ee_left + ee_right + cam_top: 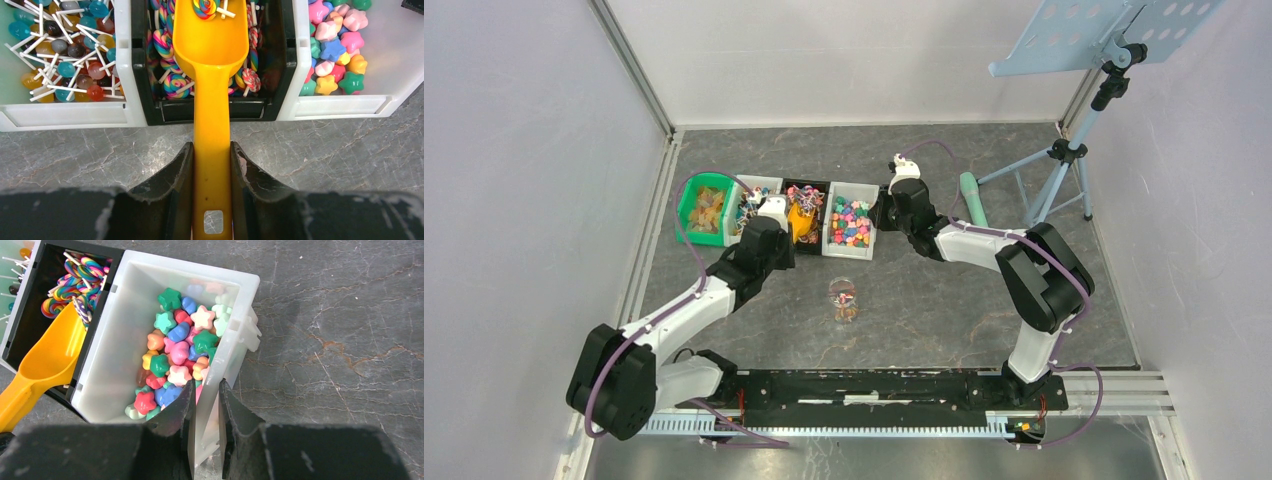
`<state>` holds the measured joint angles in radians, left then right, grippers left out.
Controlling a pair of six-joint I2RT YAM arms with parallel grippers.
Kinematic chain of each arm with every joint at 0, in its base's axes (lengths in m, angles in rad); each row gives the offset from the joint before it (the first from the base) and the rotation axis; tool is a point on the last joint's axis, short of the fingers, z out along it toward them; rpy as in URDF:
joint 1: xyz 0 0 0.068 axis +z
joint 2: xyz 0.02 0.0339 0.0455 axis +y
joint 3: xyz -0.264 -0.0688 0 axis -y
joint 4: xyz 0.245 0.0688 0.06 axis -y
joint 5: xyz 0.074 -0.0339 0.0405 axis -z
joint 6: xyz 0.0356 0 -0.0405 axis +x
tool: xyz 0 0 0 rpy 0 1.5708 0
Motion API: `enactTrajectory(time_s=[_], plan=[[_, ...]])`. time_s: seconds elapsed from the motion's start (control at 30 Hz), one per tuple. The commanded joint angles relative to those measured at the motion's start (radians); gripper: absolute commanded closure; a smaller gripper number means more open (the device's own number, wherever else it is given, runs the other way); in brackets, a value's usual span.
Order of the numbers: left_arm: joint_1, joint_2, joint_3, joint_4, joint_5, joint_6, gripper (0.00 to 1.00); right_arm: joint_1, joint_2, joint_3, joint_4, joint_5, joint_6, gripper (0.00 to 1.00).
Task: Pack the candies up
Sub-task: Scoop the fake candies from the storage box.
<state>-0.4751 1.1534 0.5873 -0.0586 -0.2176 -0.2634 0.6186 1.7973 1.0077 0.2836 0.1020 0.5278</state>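
My left gripper [212, 150] is shut on the handle of the orange scoop [211, 45]. The scoop's bowl reaches into the black bin [220, 109] of swirl lollipops [167, 65], and one lollipop [206, 7] lies in the bowl. Star-shaped candies [175, 347] fill the white bin [120, 330] to its right. My right gripper [206, 387] is shut on that bin's right wall, one finger inside and one outside. From above, the left gripper [776, 225] stands in front of the black bin and the right gripper [892, 205] at the right end of the row of bins.
Another white bin [60, 114] of ball lollipops [65, 50] stands left of the black one, with a green bin [686, 210] beyond it. A small clear jar [844, 298] stands on the table in front of the bins. A music-stand tripod [1064, 150] and a green object [972, 195] are at the right rear.
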Motion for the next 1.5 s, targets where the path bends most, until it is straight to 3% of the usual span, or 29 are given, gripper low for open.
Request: enactTrajectory(time_s=[0.0, 0.7, 1.3, 1.47], plan=[[-0.007, -0.038, -0.048, 0.022, -0.041, -0.069, 0.98, 0.006, 0.030, -0.012, -0.088, -0.039, -0.058, 1.00], [-0.083, -0.172, -0.143, 0.092, -0.104, -0.085, 0.98, 0.007, 0.000, -0.027, -0.072, -0.034, -0.053, 1.00], [-0.084, -0.343, -0.172, 0.200, -0.102, 0.005, 0.98, -0.007, 0.001, 0.004, -0.048, -0.031, 0.030, 1.00], [-0.083, -0.416, -0.162, 0.223, -0.045, 0.040, 0.98, -0.007, -0.013, 0.013, -0.041, -0.064, 0.037, 0.89]])
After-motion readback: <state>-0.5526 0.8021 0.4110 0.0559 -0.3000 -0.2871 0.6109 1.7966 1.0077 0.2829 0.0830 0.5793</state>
